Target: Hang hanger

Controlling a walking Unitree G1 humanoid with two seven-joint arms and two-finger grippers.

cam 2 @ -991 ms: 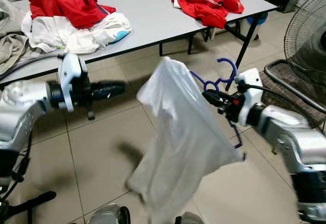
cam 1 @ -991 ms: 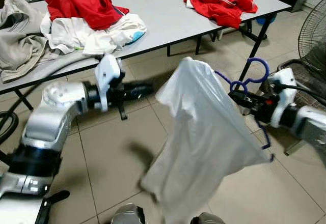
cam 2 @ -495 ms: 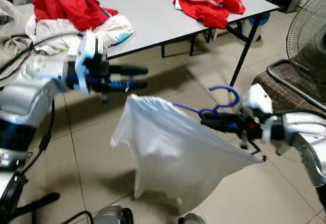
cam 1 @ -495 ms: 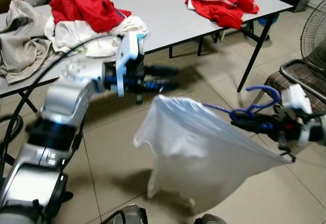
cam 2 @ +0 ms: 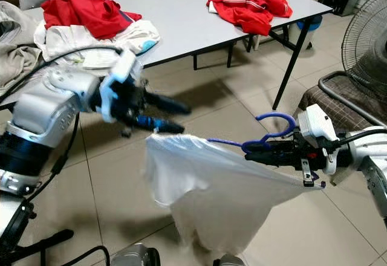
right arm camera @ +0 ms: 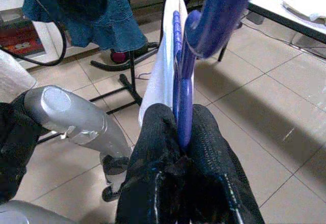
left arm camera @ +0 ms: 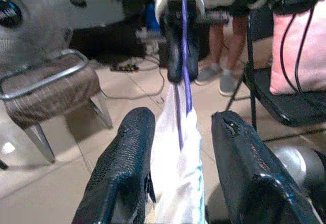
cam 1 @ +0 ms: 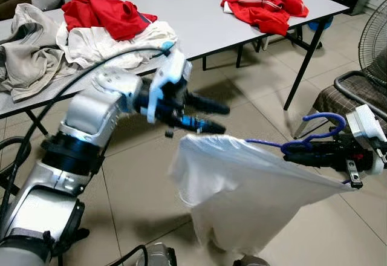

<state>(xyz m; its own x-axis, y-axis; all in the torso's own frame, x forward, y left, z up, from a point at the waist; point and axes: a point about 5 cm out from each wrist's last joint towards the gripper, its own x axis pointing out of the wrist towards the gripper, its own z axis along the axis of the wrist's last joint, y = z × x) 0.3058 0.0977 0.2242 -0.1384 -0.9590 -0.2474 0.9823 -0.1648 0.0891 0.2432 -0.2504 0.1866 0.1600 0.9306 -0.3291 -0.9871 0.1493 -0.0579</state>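
- The right gripper (cam 2: 257,147) has its two black fingers (right arm camera: 206,147) pressed together on the neck of a blue hanger (cam 2: 270,134), just below the hook.
- The hanger lies nearly level in the air above the tiled floor (cam 1: 133,181), its hook curling upward near the right gripper and its arm running toward the robot's left.
- A white garment (cam 1: 248,193) hangs from the hanger, stretched along the hanger's arm and drooping down toward the floor.
- The left gripper (cam 1: 214,116) has its fingers spread apart, one above the other in the head views, and sits just above the garment's far shoulder, at the hanger's free end.
- In the left wrist view the two fingers (left arm camera: 125,158) stand on either side of the white cloth and the thin blue hanger arm (left arm camera: 185,71); whether they touch the cloth cannot be told.
- Behind the arms stands a grey tabletop (cam 1: 199,12) on black legs.
- On it lie a red garment (cam 1: 266,0) toward the robot's right and, toward its left, a pile with a red shirt (cam 1: 106,12) on top of white clothes (cam 1: 109,42) and a beige garment (cam 1: 27,48).
- At the right edge there are a standing fan (cam 2: 366,42) and a metal-framed chair (cam 1: 344,97) with a striped seat.
- The right wrist view shows a blue denim garment (right arm camera: 84,12) hanging on a rack.
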